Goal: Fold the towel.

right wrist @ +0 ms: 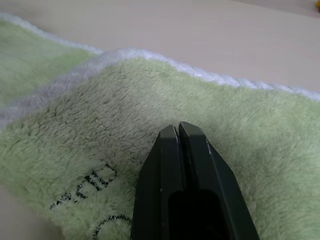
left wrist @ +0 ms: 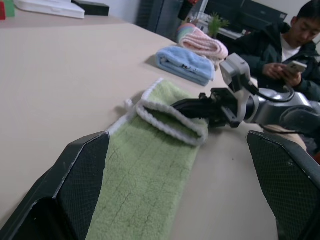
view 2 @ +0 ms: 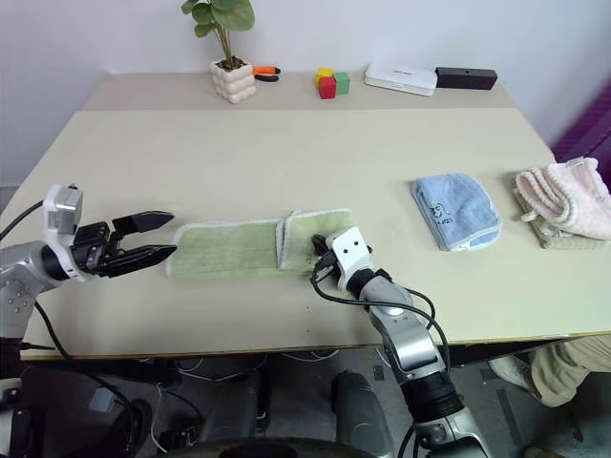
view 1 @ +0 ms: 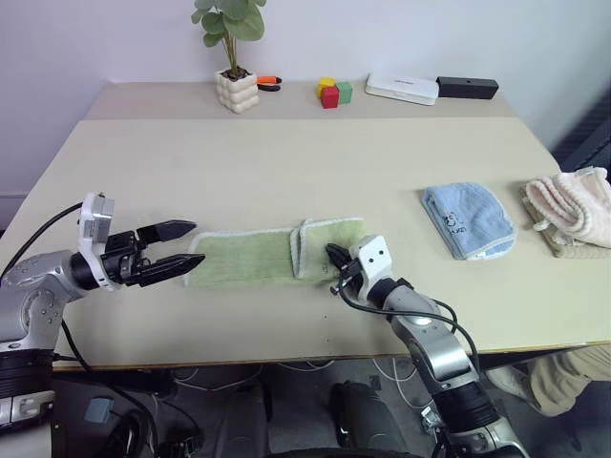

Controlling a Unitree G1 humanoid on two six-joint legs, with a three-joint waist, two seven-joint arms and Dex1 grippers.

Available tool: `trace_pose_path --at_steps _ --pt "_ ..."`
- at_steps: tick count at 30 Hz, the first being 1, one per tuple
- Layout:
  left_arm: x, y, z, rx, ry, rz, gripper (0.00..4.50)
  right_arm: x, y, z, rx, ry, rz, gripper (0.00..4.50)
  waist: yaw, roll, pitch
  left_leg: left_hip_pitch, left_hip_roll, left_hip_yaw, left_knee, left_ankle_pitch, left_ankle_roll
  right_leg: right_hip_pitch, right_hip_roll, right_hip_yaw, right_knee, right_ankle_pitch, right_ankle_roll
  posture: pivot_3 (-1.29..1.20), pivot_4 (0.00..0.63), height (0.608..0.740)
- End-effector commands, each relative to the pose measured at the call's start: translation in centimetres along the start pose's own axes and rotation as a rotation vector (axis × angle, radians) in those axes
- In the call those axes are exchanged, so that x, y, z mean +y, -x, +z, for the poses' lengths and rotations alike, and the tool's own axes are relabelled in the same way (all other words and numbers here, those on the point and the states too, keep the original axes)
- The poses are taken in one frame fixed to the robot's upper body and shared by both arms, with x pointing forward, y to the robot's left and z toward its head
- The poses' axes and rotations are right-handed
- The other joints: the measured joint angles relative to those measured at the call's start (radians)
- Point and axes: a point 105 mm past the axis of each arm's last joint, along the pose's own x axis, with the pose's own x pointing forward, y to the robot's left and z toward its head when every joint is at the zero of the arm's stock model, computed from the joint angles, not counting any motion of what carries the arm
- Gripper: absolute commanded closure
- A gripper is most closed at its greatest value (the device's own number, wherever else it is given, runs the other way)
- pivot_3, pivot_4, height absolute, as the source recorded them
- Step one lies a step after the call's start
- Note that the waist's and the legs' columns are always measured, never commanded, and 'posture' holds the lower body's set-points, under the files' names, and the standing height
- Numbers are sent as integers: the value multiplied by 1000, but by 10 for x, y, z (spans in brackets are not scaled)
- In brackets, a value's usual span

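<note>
Between our two grippers, the towel (view 1: 277, 252) lies lengthwise on the table (view 1: 286, 162), its right end folded over. Our right gripper (view 1: 335, 256) rests with fingers pressed together on that folded end. Our left gripper (view 1: 181, 248) stands spread apart just beside the opposite end.

Four towels lie on the table (view 1: 286, 162): one green towel (view 1: 248, 256), one blue towel, one pink towel and one beige towel. At the far edge stand one potted plant (view 1: 234, 57), three coloured blocks (view 1: 334, 92), one white box (view 1: 402, 89) and one black box (view 1: 468, 88)
</note>
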Motion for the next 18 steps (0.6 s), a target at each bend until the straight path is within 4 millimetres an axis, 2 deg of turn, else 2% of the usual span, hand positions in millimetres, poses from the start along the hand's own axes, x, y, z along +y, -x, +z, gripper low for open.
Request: trace_pose_path --at_steps 1,4,7,10,12,14,18 --pt "-3 2 10 -21 -41 3 0 -1 -2 3 -4 70 16 4451 0 0 0 0 0 0 0 0 0 0 0 0 0 0 0 0 150 740" --pt "-1 3 8 -21 -29 27 0 -4 -4 16 -30 76 50 4451 0 0 0 0 0 0 0 0 0 0 0 0 0 0 0 0 150 740" --pt "2 5 7 -14 -6 59 0 -12 -5 41 -96 41 79 3595 0 0 0 0 0 0 0 0 0 0 0 0 0 0 0 0 150 740" --pt "6 6 3 -6 7 104 0 -18 -9 61 -141 20 118 2234 1 0 0 0 0 0 0 0 0 0 0 0 0 0 0 0 150 740" --pt "6 5 1 -1 -3 138 0 -23 -9 73 -172 3 141 1050 1 0 0 0 0 0 0 0 0 0 0 0 0 0 0 0 150 740" --pt "6 8 -3 8 -5 175 0 -22 -9 79 -180 23 175 114 2 0 0 0 0 0 0 0 0 0 0 0 0 0 0 0 150 740" --pt "-3 24 -31 27 111 381 0 -29 -9 99 -200 97 252 48 -5 1 1 1 0 1 -1 0 0 0 -1 1 0 0 0 0 150 740"
